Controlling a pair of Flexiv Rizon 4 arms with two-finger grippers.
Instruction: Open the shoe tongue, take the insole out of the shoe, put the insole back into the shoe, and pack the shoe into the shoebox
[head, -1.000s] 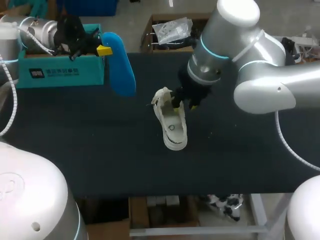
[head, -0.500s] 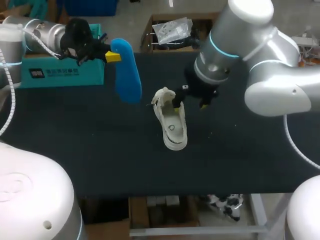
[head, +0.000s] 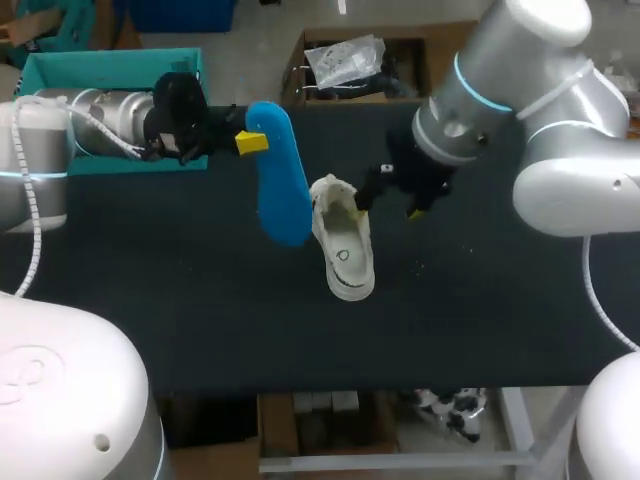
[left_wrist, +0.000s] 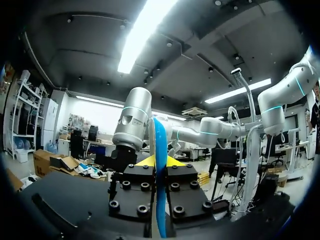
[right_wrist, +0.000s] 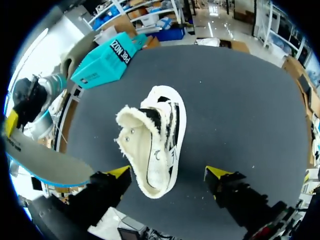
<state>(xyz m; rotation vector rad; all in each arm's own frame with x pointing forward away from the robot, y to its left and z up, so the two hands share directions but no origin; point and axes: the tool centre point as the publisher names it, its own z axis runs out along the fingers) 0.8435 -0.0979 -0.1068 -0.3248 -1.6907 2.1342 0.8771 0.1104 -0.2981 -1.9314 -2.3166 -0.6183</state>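
My left arm (head: 95, 118) hides much of the shoebox (head: 110, 70) at the far left corner of the table (head: 200, 320), and the right wrist view's black rim cuts off the insole (right_wrist: 45, 160).

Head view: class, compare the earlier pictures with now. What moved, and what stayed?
The left gripper, shut on the blue insole, carried it from the teal shoebox toward the white shoe. The right gripper drew back from the shoe's tongue, open. The shoe stayed put.

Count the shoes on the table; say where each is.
1. The white shoe lies mid-table, near the open right gripper, beside the blue insole the left gripper holds.
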